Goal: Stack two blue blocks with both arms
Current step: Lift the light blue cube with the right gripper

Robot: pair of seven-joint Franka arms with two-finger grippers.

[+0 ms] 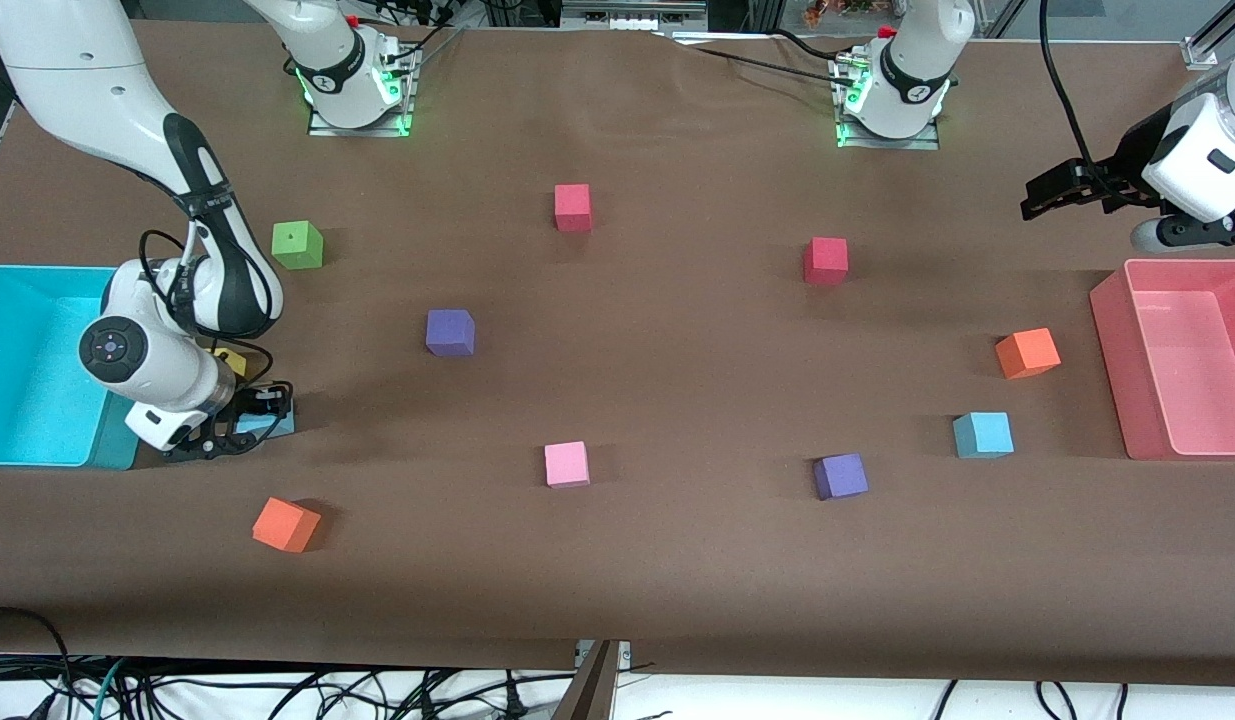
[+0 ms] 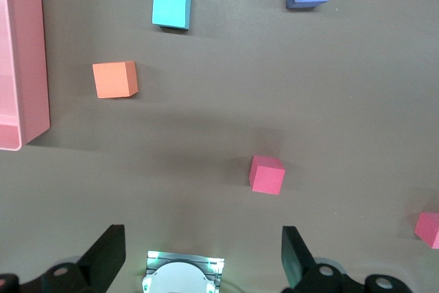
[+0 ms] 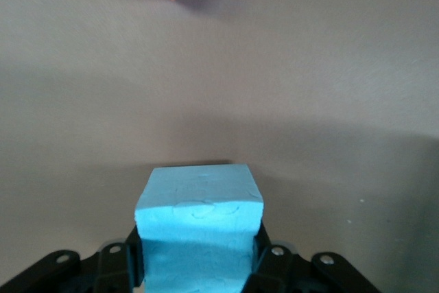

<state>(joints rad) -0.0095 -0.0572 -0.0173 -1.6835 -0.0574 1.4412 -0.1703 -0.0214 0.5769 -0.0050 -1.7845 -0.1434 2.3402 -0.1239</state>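
Right gripper (image 1: 245, 425) low at the table (image 1: 677, 560), lower left of the front view, just beside the cyan bin (image 1: 17, 300); jaws closing on the first blue block (image 3: 199, 235). Block resting at table level, at the right arm's end. Yellow cube (image 1: 231, 360) partly hidden by the wrist. Orange cube (image 1: 286, 524) nearer the front camera, low in the frame.

Second blue block (image 1: 983, 435) alone on the table, right of centre in the front view, near the pink bin (image 1: 1112, 340), between an orange cube (image 1: 1027, 353) and a purple cube (image 1: 840, 476).

Left gripper (image 1: 1052, 195) waiting up in the air, upper right of the front view, above the pink bin's end of the table; jaws spread fully, holding nothing.
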